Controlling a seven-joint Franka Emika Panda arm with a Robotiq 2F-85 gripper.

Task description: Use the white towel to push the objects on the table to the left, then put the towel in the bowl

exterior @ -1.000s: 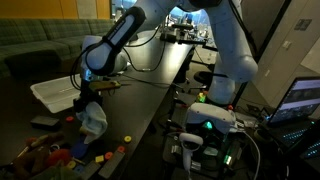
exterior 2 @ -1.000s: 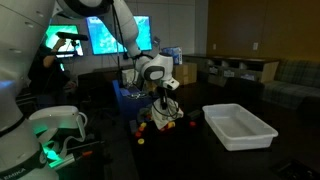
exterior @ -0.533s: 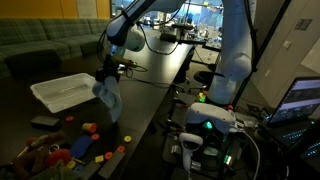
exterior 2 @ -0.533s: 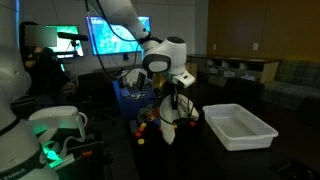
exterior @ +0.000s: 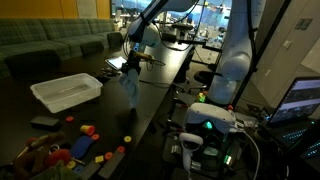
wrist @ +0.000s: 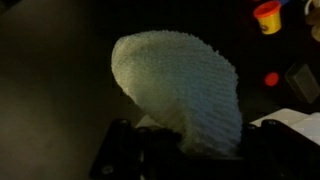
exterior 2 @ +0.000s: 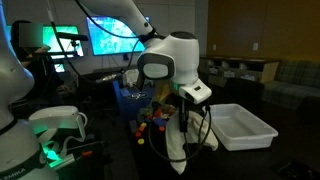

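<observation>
The white towel [exterior: 130,88], clamped in the closed gripper [exterior: 133,66], has been lifted off the table [exterior: 112,116] and carried from the objects [exterior: 86,131] at its seven o'clock; the bowl [exterior: 52,90], at nine o'clock, is judged next.

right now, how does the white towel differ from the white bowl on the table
The white towel hangs in the air from the gripper, while the white bowl rests on the table. The towel is soft, bunched and drooping; the bowl is a rigid, open rectangle. The towel also looks narrower than the bowl. Both are white and stand out against the dark table.
</observation>
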